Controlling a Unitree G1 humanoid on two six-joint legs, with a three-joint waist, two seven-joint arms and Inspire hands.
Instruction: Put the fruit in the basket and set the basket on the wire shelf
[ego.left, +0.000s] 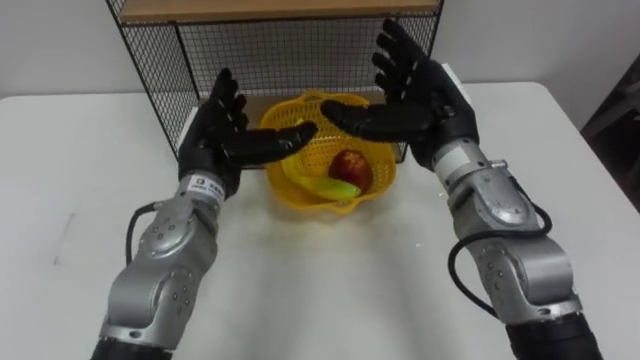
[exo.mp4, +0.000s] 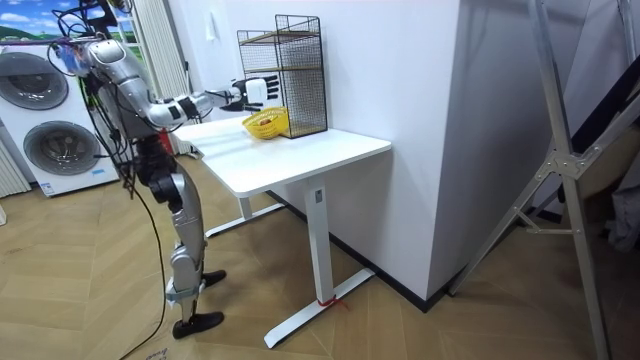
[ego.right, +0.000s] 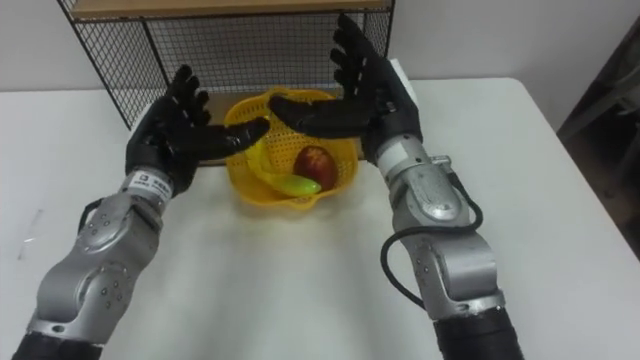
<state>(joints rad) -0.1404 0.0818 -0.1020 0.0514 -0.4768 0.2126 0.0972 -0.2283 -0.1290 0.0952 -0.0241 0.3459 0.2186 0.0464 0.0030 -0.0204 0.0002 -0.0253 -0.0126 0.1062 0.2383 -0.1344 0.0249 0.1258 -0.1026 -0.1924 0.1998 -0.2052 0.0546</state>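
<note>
The robot is standing at the white counter (ego.left: 300, 290), holding both arms out over it. The left hand (ego.left: 222, 130) and the right hand (ego.left: 415, 90) are hovering with fingers spread wide and palms facing each other, grasping nothing, one on either side above the yellow basket (ego.left: 283, 183). The basket is sitting on the counter just in front of the wire shelf (ego.left: 270, 50), carrying a red apple (ego.left: 350, 168) and a banana (ego.left: 325, 186) lying along its near wall.

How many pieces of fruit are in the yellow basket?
2. A red apple sits right of centre in the basket; a yellow-green banana lies along its front, nearer the robot. The left hand and right hand hover open over the far rim and may hide more.
</note>
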